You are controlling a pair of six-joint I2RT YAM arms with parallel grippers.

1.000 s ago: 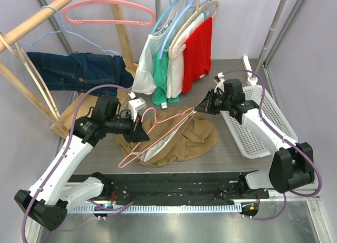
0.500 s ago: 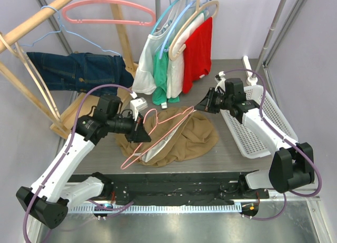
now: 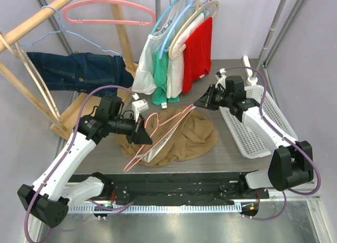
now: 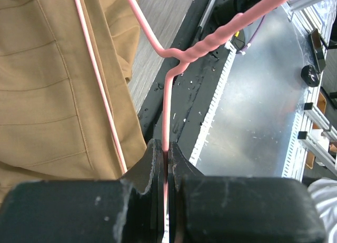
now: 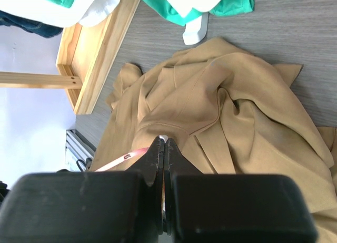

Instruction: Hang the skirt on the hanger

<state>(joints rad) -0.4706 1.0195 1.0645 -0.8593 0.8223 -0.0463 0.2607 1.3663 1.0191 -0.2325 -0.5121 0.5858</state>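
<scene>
Your left gripper [image 4: 166,158] is clamped on the pink hanger [image 4: 165,106]. Your right gripper [image 5: 164,148] is closed too, seemingly pinching the skirt's thin white loop at the hanger's other end. The tan skirt [image 5: 231,111] lies crumpled on the table [image 5: 295,37] beneath it.

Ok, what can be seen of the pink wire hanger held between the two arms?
The pink wire hanger is thin wire bent into a triangle, with a twisted neck below its hook. It hangs tilted between the arms, over the crumpled tan skirt. The left gripper is shut on the wire just past the neck; the right gripper is shut on the skirt's white loop, beside one shoulder end. Whether the wire touches the skirt cannot be told.
</scene>
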